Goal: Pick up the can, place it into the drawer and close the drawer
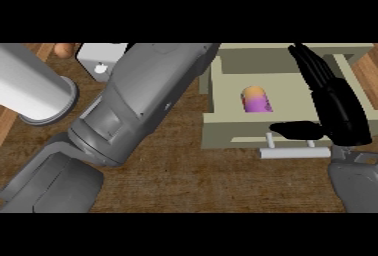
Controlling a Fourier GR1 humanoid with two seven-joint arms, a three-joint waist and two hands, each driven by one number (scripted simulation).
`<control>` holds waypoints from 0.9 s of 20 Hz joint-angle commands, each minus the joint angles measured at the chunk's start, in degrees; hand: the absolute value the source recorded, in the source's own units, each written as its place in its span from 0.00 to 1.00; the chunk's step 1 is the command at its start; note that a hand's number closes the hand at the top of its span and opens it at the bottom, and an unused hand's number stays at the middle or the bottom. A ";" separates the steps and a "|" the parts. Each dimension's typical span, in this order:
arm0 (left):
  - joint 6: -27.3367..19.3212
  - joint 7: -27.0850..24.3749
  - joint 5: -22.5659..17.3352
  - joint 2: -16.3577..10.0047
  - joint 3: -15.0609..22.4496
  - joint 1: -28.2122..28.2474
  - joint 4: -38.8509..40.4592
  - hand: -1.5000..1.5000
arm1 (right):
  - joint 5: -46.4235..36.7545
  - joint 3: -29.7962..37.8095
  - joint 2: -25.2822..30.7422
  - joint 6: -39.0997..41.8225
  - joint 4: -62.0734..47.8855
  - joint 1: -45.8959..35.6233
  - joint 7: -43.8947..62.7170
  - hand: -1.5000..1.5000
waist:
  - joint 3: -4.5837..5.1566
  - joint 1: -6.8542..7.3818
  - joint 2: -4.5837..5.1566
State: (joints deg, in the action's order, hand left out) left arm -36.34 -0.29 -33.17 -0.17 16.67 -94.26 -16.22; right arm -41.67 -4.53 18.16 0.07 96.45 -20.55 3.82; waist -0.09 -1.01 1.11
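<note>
Nearest the camera: grey left forearm (125,115), slanting up across the counter (207,180) to the left of the drawer (210,125). Left hand not in view; state impossible to tell.

Can (255,99): lying on its side inside the drawer, orange end toward the drawer's back, purple end toward its front. Placement judged complete; closing not yet done.

Drawer: pulled open, handle (295,152) just in front of its front panel.

Right hand (338,107): over the drawer's right side, fingers straight and pointing toward the drawer's back, thumb (297,131) across the front panel just behind the handle. Holding nothing.

Well apart, left of the drawer: white box (100,59) and white cylinder (33,90).

Risks on closing:
- Push applied at the drawer's right corner only: possible skewing and binding.
- Fingers left over the drawer's right wall: possible catching as the drawer slides in.
- Abrupt shove: possible rolling of the can inside the drawer.
</note>
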 commanded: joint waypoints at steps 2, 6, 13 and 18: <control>3.76 -1.92 -0.37 -0.85 -1.41 2.84 -1.12 0.00 | -9.56 -4.27 -2.09 -5.72 -13.47 -4.93 -2.15 0.00 | 0.06 1.81 -0.20; 3.72 1.73 0.60 -4.15 -1.86 -0.12 -0.04 0.00 | -13.49 -5.18 -6.58 -11.80 -22.99 -10.72 -2.75 0.00 | 0.02 1.62 -0.20; 2.31 3.37 2.59 -5.93 -0.82 5.27 -5.28 0.00 | -17.10 -1.06 -8.12 -21.82 -40.98 -18.05 -5.78 0.00 | 0.06 3.15 -0.88; 4.61 4.78 3.05 -7.61 -0.14 8.46 -9.03 0.00 | -18.26 3.40 -8.44 -32.64 -52.24 -23.25 -7.46 0.00 | 0.04 4.55 -0.69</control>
State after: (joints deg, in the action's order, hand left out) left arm -33.22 3.46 -30.75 -6.07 15.93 -88.66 -22.78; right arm -58.89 -3.67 10.19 -25.18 51.42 -40.99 -2.07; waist -0.05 2.85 0.44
